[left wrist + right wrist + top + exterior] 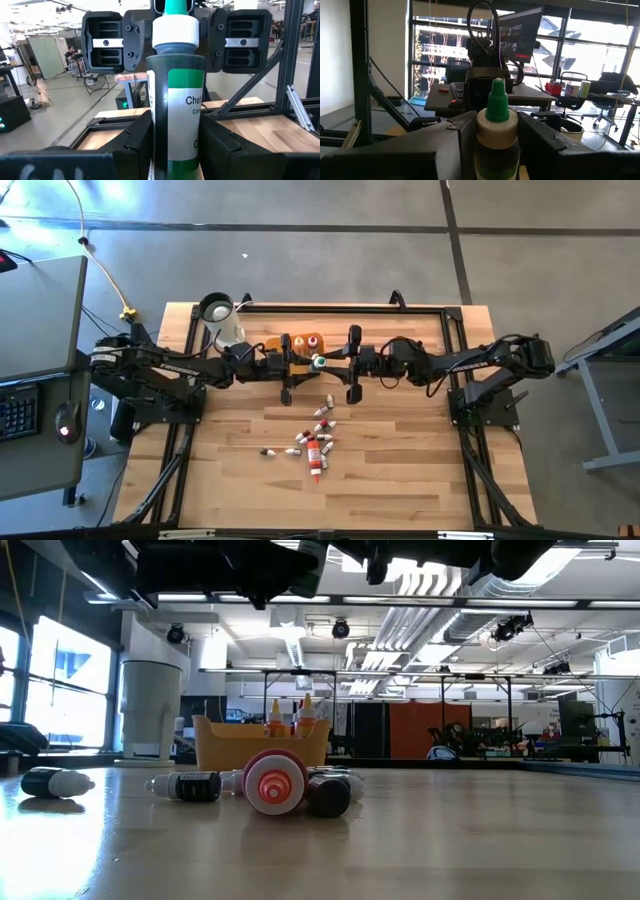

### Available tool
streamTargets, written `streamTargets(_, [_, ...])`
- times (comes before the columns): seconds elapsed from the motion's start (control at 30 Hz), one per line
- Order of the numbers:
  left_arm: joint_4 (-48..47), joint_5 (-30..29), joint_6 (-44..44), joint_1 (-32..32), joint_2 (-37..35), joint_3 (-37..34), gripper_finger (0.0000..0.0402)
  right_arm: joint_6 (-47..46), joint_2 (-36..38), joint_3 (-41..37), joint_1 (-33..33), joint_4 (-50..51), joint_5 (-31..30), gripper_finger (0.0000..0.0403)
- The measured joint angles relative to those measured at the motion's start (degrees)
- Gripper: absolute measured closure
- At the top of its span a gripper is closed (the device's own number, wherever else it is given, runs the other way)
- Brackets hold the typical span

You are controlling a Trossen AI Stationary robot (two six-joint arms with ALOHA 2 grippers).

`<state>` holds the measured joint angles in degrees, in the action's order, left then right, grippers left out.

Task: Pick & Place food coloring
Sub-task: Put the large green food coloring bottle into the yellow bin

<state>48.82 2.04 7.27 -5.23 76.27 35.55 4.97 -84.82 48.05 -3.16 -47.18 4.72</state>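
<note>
A green bottle [177,105] is held close before the left wrist camera, clamped between the left gripper [291,366]'s fingers, its long axis upright and its green tip pointing up. The right gripper's jaws are closed around the white cap [496,131]. Loose bottles [315,442] lie on the table [400,470], nearer than the yellow-orange tray [277,342].

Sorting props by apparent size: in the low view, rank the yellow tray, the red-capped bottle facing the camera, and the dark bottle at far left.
1. yellow tray, though farther back.
2. red-capped bottle.
3. dark bottle, looking close to it.
</note>
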Motion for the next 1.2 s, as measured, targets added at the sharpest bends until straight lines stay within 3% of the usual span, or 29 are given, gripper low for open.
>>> streamTargets(0.23, [-3.36, -0.66, 1.72, -0.04, -0.11, 0.02, 0.0277, 0.55, 0.04, 0.0, 0.04, 2.7, -2.47, 0.0292])
streamTargets(0.53, [-5.87, -4.39, 3.23, -0.02, -0.11, 0.12, 0.019, 0.07, -0.09, -0.03, 0.05, 8.52, -5.93, 0.0288])
streamTargets(0.73, [-6.32, -5.9, 3.41, -0.02, -1.29, 0.17, 0.0171, -1.61, -0.95, -0.13, 0.07, 11.62, -11.59, 0.0296])
streamTargets(0.93, [-7.1, -9.86, 4.84, -0.02, -8.03, 0.2, 0.0171, -3.37, -5.53, -0.14, 0.04, 10.14, -13.34, 0.0289])
streamTargets(1.2, [-17.78, -10.99, 6.02, 0.0, -20.02, 0.17, 0.017, -6.23, -14.22, -0.13, 0.04, -1.64, -13.05, 0.0291])
